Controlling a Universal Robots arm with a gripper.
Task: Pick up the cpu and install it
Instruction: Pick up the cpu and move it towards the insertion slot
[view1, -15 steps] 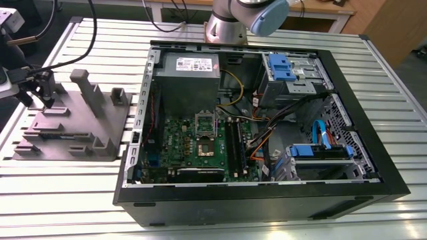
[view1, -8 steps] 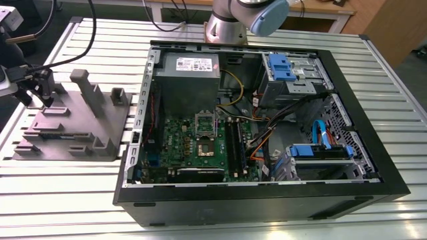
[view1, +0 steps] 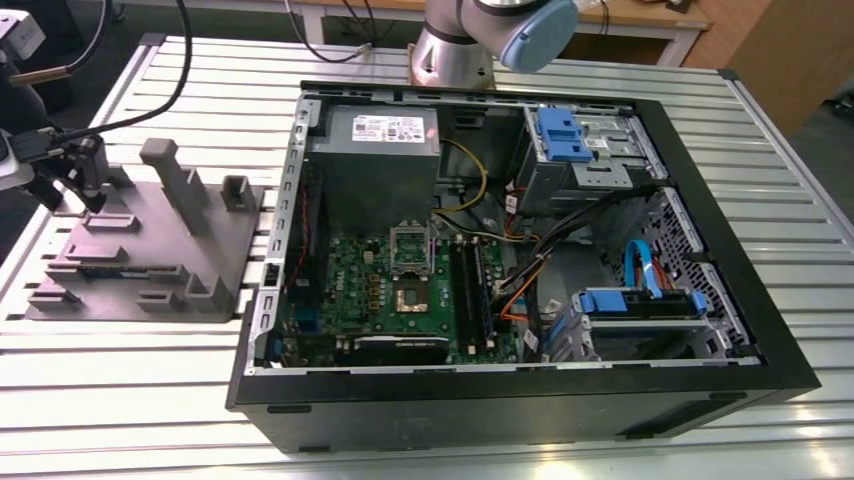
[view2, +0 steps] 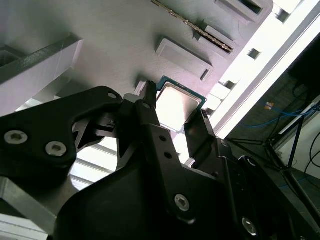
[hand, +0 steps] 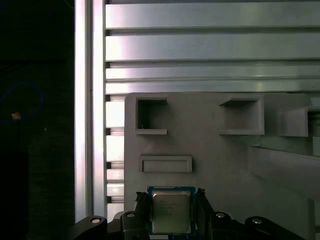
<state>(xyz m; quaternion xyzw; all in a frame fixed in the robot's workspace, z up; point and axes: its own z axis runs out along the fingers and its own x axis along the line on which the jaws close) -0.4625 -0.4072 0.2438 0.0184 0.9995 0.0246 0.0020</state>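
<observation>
Fingers pinch cpu at opposite edges, lifted off grey holder; socket looks empty, install pending.

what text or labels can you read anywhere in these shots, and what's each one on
None can be quoted.
white label on the power supply in the exterior view: printed lines, too small to read.
cpu metal top in the first wrist view: faint print, too blurred to read.
grey holder block under the cpu: no print to be seen.
</observation>
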